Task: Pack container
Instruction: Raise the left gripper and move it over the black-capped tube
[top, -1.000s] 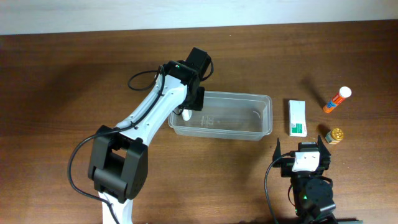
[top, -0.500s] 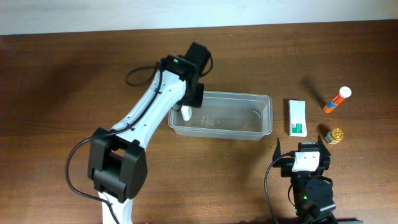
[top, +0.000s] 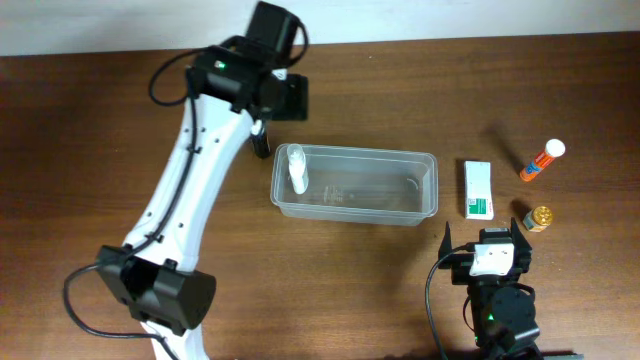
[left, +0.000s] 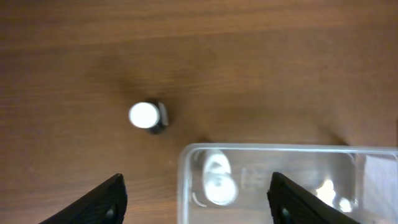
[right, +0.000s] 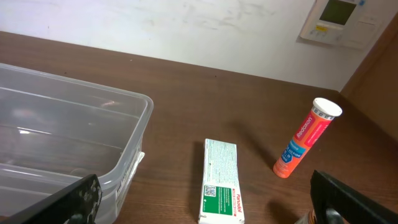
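Two grippers, and both are released. We see the left gripper (left: 198, 190) with its fingers spread wide and nothing between them, above the left end of the container (top: 430, 190). The right gripper (right: 205, 186) is open wider and empty, at about 5 o'clock from the tub. The container sits mid-table with a white bottle (top: 296, 168) in its left end. A small dark bottle (left: 144, 115) stands on the wood at the tub's 10 o'clock, near but apart. At 3 o'clock lies a white-and-green box (top: 478, 188), with an orange tube (top: 541, 160) beyond it at 2 o'clock.
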